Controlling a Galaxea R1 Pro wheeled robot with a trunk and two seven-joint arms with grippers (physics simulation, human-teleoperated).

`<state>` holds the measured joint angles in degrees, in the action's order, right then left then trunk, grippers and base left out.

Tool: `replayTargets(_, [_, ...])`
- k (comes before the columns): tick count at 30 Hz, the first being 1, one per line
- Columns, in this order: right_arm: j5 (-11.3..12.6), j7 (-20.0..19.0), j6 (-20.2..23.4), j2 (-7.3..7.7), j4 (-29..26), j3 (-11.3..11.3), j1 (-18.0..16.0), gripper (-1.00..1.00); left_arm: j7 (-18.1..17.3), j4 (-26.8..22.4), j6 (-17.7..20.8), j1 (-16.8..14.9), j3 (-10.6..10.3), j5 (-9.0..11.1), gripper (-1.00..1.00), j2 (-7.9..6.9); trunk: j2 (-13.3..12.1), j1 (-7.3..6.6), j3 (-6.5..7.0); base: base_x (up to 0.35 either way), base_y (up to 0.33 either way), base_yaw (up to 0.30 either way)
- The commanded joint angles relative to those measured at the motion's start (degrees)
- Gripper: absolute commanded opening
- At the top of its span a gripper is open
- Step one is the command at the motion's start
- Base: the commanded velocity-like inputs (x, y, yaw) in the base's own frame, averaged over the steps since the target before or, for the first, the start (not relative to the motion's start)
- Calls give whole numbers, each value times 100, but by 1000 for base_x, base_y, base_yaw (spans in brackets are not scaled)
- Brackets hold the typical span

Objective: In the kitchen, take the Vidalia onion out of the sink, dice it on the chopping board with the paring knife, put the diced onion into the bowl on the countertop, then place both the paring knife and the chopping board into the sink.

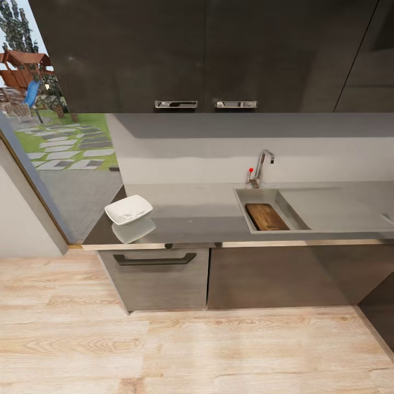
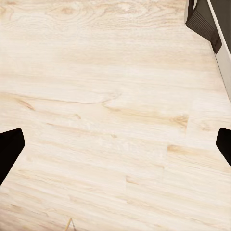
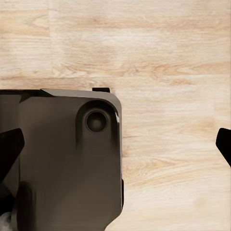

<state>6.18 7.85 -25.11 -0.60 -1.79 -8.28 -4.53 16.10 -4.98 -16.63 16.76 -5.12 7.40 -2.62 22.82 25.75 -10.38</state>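
The board (image 1: pixel 266 216), brown wood, lies flat in the sink (image 1: pixel 244 197), filling most of the basin floor; we cannot make out a knife beside or on it. The tap (image 1: pixel 264 164) with its red knob stands at the basin's rear edge, and the drainboard (image 1: pixel 339 210) extends from the basin toward the right. The bowl (image 1: pixel 128 209) sits on the countertop (image 1: pixel 202 216) near its left end, well apart from the sink, with a pale reflection just below it; we cannot tell what it contains. A drawer (image 1: pixel 156 279) with a dark bar handle sits under the bowl's end of the countertop.

In the left wrist view we see the left gripper (image 2: pixel 115 144) over bare wood floor (image 2: pixel 110 120), its two dark fingertips at opposite edges: jaws wide, nothing between them. In the right wrist view the right gripper (image 3: pixel 115 142) is likewise spread wide and empty, above the floor and a dark part of the robot base (image 3: pixel 62 159).
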Motion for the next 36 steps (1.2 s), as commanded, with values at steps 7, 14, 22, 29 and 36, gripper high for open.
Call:
replayTargets(7, [59, 15, -20, -2, 4, -51, -4, 100, 16, -12, -7, 3, -51, 60, 100, -1, 10, 3, -10, 0, 0, 0])
replayTargets(14, [59, 15, -20, 1, 3, -51, -4, 100, 16, -12, -7, 3, -51, 60, 100, -1, 10, 3, -10, 0, 0, 0])
replayTargets(22, [59, 13, -20, 2, 6, -51, -4, 100, 16, -12, -7, 3, -51, 60, 100, -1, 10, 3, -10, 0, 0, 0])
replayTargets(29, [59, 13, -20, 1, 4, -51, -4, 100, 16, -12, -7, 3, -51, 60, 100, -1, 10, 3, -10, 0, 0, 0])
replayTargets(36, [59, 15, -20, 0, 3, -51, -4, 100, 16, -12, -7, 3, -51, 60, 100, -1, 10, 3, -10, 0, 0, 0])
